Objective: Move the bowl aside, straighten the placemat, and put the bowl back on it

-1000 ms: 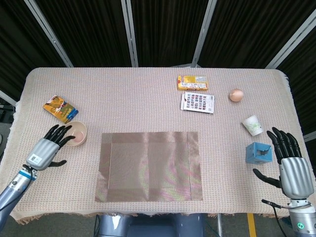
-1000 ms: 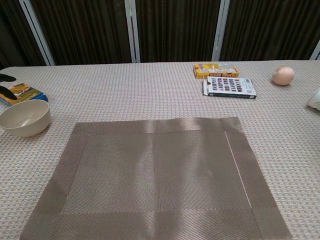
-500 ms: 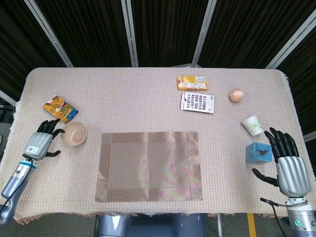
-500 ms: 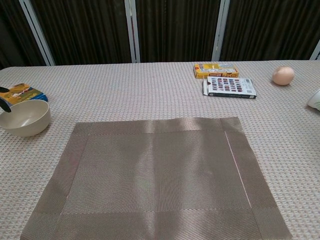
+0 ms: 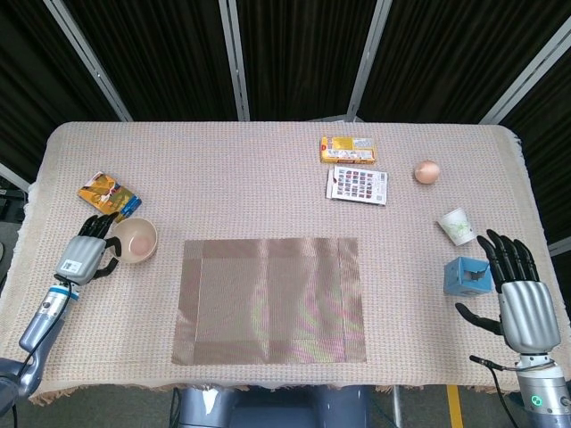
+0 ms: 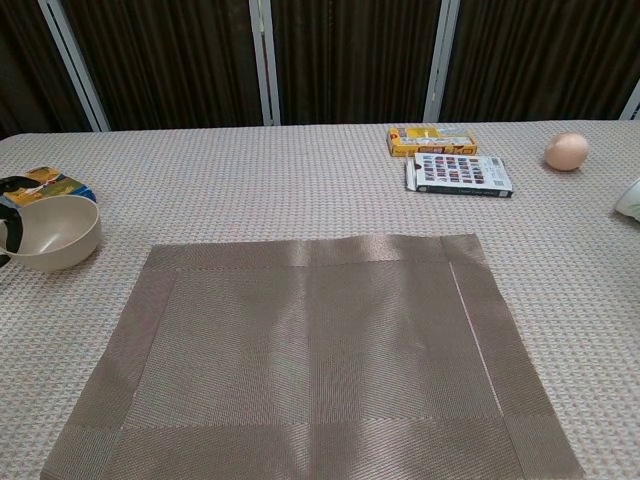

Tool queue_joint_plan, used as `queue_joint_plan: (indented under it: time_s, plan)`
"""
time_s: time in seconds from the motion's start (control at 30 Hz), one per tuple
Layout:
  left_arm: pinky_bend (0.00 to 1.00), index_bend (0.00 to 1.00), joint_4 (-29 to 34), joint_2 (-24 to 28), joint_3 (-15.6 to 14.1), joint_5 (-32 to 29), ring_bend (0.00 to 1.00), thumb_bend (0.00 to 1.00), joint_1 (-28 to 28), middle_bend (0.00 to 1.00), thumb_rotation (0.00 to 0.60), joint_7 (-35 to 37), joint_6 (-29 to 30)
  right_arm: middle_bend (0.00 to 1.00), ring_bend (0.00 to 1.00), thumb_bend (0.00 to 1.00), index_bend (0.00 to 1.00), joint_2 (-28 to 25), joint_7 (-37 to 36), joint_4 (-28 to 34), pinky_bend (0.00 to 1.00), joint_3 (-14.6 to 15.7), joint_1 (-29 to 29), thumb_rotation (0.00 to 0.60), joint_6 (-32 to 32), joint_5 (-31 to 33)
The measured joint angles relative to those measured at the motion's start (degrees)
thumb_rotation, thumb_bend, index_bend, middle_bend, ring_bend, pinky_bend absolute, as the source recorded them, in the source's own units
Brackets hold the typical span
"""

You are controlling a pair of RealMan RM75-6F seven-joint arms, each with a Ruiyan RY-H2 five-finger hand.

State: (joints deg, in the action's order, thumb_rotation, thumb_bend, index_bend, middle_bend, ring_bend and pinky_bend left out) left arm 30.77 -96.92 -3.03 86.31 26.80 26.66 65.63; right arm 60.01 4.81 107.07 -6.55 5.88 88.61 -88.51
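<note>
My left hand [image 5: 86,254] cups the bowl [image 5: 134,239] at its left rim | placemat [image 5: 270,299] lies rightward | right hand [image 5: 519,299] open, far off

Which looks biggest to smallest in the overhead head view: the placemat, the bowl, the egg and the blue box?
1. Placemat, by far the largest.
2. Bowl and blue box: close in apparent size, the bowl perhaps slightly wider; too close to rank firmly.
3. Egg, the smallest, though it also lies farther from the camera.
</note>
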Motion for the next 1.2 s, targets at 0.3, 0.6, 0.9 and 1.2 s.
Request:
queue_joint_plan:
  time_s: [0.3, 0.6, 0.9, 1.2]
  plan:
    - [0.00, 0.65, 4.09, 2.07, 0.25, 2.02, 0.00, 0.43, 0.36, 0.00, 0.600, -0.60, 4.47, 0.00, 0.00, 0.00, 0.00, -0.33, -0.56, 0.30, 0.00, -0.05, -0.15, 0.600, 0.32, -0.23]
    - [0.00, 0.65, 17.50, 6.56, 0.71, 5.61, 0.00, 0.43, 2.77, 0.00, 0.600, -5.58, 9.20, 0.00, 0.00, 0.00, 0.00, -1.10, -1.82, 0.59, 0.00, -0.29, -0.41, 0.600, 0.86, -0.27]
    - [0.00, 0.65, 36.65, 9.44, 1.77, 9.39, 0.00, 0.43, 8.29, 0.00, 0.600, -16.55, 7.28, 0.00, 0.00, 0.00, 0.00, -1.56, -2.66, 0.49, 0.00, -0.63, -0.52, 0.600, 1.05, 0.16]
    - [0.00, 0.65, 46.96, 6.62, 2.93, 9.25, 0.00, 0.43, 13.30, 0.00, 0.600, -26.95, -1.79, 0.00, 0.00, 0.00, 0.00, -1.83, -3.08, 0.17, 0.00, -1.01, -0.65, 0.600, 1.28, 0.83]
